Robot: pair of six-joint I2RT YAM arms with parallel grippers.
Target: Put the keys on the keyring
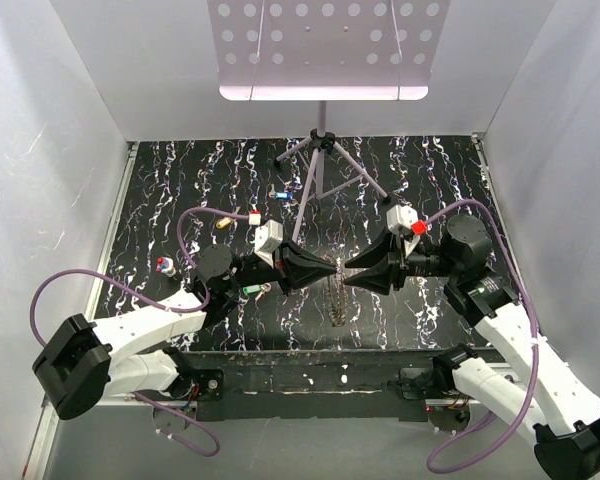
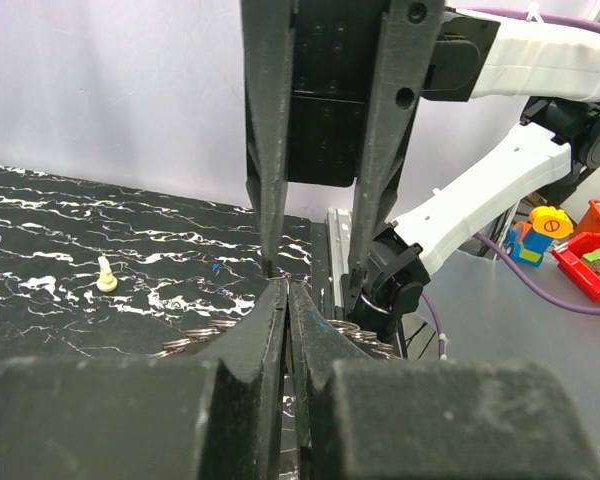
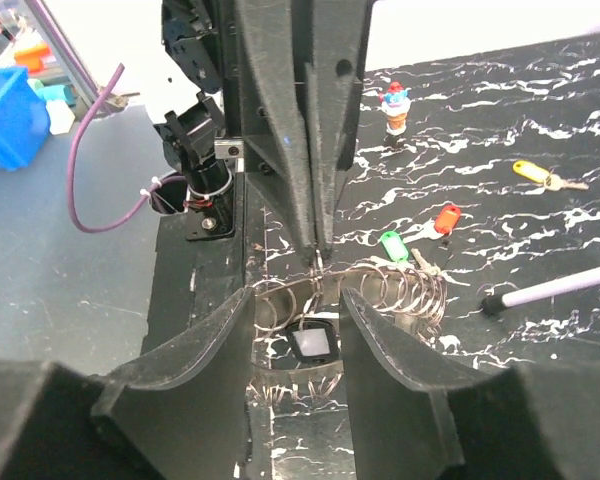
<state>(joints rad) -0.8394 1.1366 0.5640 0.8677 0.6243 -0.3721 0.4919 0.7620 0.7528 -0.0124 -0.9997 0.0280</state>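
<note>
1. Now, both arms meet nose to nose at the middle of the black marbled table (image 1: 420, 180), tips nearly touching.
2. Left gripper (image 3: 318, 252): clenched tight, fingers pressed flat together, and it looks to be pinching the top of the keyring (image 3: 400, 290).
3. That keyring hangs on edge between the two arms, silvery loops fanned out like a coil, its lower part well above the table.
4. Right gripper (image 3: 298, 300): released, fingers (image 3: 380, 340) spread wide on either side of the ring's near end, gripping nothing.
5. Down low between those spread fingers sits a black-headed key (image 3: 312, 343) with a pale square face, just under the loops; I cannot tell whether it is threaded on.
6. Loose keys lie beyond the ring: a green key (image 3: 393, 246) right beside the loops, a red key (image 3: 446, 217) just past it, a yellow key (image 3: 533, 171) farther out.
7. A blue key (image 1: 283, 194) lies near the foot of the tripod stand (image 1: 320, 160).
8. A small toy figure (image 3: 395, 105) stands off towards the left edge of the table.
</note>
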